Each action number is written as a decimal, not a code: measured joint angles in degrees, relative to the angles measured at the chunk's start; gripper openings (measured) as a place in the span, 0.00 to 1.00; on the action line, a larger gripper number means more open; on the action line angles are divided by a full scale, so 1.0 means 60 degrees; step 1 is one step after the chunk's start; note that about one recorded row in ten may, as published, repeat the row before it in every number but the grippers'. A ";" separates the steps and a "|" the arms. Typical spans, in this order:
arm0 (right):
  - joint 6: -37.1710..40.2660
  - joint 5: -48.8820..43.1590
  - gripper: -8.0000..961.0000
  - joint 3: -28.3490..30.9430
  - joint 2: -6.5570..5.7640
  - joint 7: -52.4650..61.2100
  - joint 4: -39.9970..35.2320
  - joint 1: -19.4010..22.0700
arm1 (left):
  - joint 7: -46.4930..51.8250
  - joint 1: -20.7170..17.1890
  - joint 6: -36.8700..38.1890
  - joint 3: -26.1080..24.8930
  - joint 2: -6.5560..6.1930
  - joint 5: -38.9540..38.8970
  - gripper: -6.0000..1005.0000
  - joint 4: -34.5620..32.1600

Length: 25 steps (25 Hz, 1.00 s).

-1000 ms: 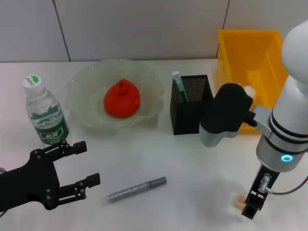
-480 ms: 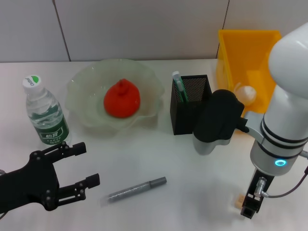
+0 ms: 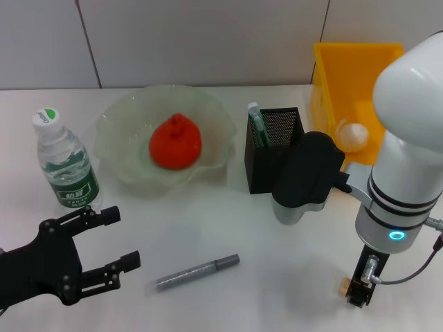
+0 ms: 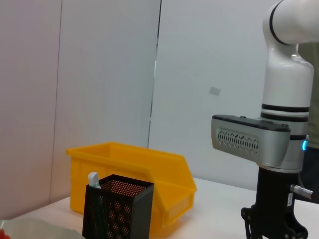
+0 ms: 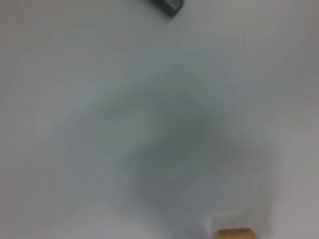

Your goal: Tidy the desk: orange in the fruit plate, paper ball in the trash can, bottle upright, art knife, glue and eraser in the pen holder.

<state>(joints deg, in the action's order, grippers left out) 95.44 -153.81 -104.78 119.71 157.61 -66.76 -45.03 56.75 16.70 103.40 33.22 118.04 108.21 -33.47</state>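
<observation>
The orange (image 3: 176,142) lies in the fruit plate (image 3: 114,131). The bottle (image 3: 66,166) stands upright at the left. The pen holder (image 3: 273,152) holds a green-and-white glue stick (image 3: 257,126). The paper ball (image 3: 351,135) lies in the yellow trash can (image 3: 360,69). The grey art knife (image 3: 197,272) lies flat on the desk (image 3: 277,277). The tan eraser (image 3: 342,285) lies at the front right, and my right gripper (image 3: 359,295) points down right beside it. The right wrist view shows the eraser (image 5: 233,232) just below. My left gripper (image 3: 124,236) is open and empty at the front left.
My right arm's black and grey elbow (image 3: 304,180) hangs in front of the pen holder. The left wrist view shows the trash can (image 4: 134,167), the pen holder (image 4: 117,209) and my right arm (image 4: 279,99). The knife's tip (image 5: 167,5) shows in the right wrist view.
My right arm has swung its elbow to the left and brought its gripper closer to the eraser. My left gripper has drifted slightly toward the front left.
</observation>
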 joint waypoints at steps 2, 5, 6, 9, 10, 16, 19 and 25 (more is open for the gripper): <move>-0.0016 0.0009 0.33 -0.0014 0.0001 0.0017 0.0090 -0.0012 | -0.0035 0.0000 0.0000 -0.0006 0.0003 -0.0009 0.80 -0.0002; -0.0024 0.0019 0.33 -0.0040 0.0000 0.0023 0.0084 0.0002 | -0.0038 -0.0001 0.0003 -0.0006 0.0010 -0.0018 0.80 -0.0002; -0.0023 0.0019 0.33 -0.0068 0.0001 0.0029 0.0020 0.0024 | -0.0040 0.0000 0.0004 -0.0005 0.0011 -0.0019 0.80 -0.0002; 0.0031 0.0019 0.32 -0.0150 0.0009 0.0061 -0.0220 0.0097 | -0.0040 0.0000 0.0004 -0.0002 0.0014 -0.0017 0.80 -0.0002; 0.0046 0.0012 0.32 -0.0151 0.0010 0.0070 -0.0277 0.0110 | -0.0040 0.0000 0.0004 -0.0002 0.0014 -0.0017 0.80 -0.0002; 0.0538 -0.0529 0.28 0.0381 -0.0063 0.0095 -0.1482 0.0323 | -0.0041 -0.0033 0.0002 0.0000 0.0015 -0.0014 0.80 -0.0003; 0.0879 -0.1272 0.27 0.1020 -0.0071 0.0016 -0.2790 0.0527 | -0.0040 -0.0037 0.0002 0.0001 0.0015 -0.0017 0.80 -0.0003; 0.0010 -0.2190 0.27 0.1824 -0.0075 -0.0167 -0.5002 0.0845 | -0.0089 -0.0032 0.0001 0.0001 0.0015 -0.0019 0.80 0.0001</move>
<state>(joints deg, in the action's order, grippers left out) 95.50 -166.96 -93.84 119.26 156.61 -96.78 -39.97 56.22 16.50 103.41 33.22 118.13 108.10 -33.47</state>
